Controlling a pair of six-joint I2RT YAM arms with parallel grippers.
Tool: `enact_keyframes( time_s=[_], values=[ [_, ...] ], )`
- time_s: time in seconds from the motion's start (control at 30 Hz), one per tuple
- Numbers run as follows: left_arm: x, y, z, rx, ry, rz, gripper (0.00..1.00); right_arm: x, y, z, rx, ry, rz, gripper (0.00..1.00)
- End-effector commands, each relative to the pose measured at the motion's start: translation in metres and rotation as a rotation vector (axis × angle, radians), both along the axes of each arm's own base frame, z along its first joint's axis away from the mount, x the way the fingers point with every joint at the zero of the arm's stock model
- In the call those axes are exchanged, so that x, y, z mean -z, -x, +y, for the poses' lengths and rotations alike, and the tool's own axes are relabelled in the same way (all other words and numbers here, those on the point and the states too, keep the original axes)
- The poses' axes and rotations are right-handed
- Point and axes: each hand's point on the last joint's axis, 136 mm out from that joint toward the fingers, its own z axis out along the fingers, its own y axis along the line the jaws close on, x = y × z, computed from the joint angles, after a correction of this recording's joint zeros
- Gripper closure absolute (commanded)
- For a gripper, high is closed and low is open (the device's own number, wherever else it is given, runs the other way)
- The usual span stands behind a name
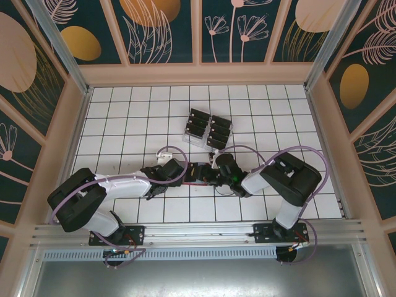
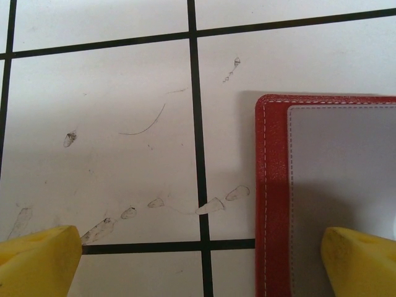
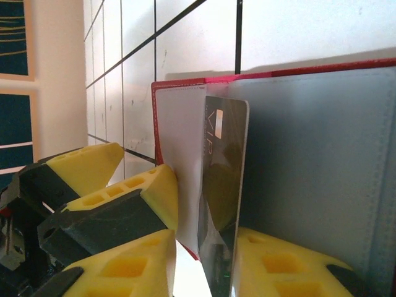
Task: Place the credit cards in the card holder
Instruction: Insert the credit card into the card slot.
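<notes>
Red card holder (image 2: 272, 185) open flat; black credit card (image 3: 223, 173) upright at grey pocket (image 3: 309, 154).

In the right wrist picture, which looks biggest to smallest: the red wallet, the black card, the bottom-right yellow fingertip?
Largest: the red wallet.
Then the black card and the yellow fingertip look about alike. The fingertip sits nearest the camera and is cut off by the edge, so I won't rank those two.

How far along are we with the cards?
Done: the wallet lies open, the left gripper open over its edge. In hand: one card stands partway in a pocket between the right gripper's parted fingers. Left: seat it, then bring the other cards from the clear rack.
</notes>
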Motion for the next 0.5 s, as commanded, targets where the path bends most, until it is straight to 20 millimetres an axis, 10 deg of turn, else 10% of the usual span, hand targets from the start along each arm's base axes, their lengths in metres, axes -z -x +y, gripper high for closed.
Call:
enact_keyframes(
  time_s=[0.0,0.47],
  values=[
    [0.0095,0.0084,0.0127,-0.015,-0.044,0.028,0.01,0.0225,0.004,-0.016,0.014,0.136,0.027,0.68],
    [0.0097,0.0094,0.0114,-0.012,-0.032,0.031,0.01,0.0231,-0.0014,-0.0224,0.028,0.199,0.005,0.71]
  ],
)
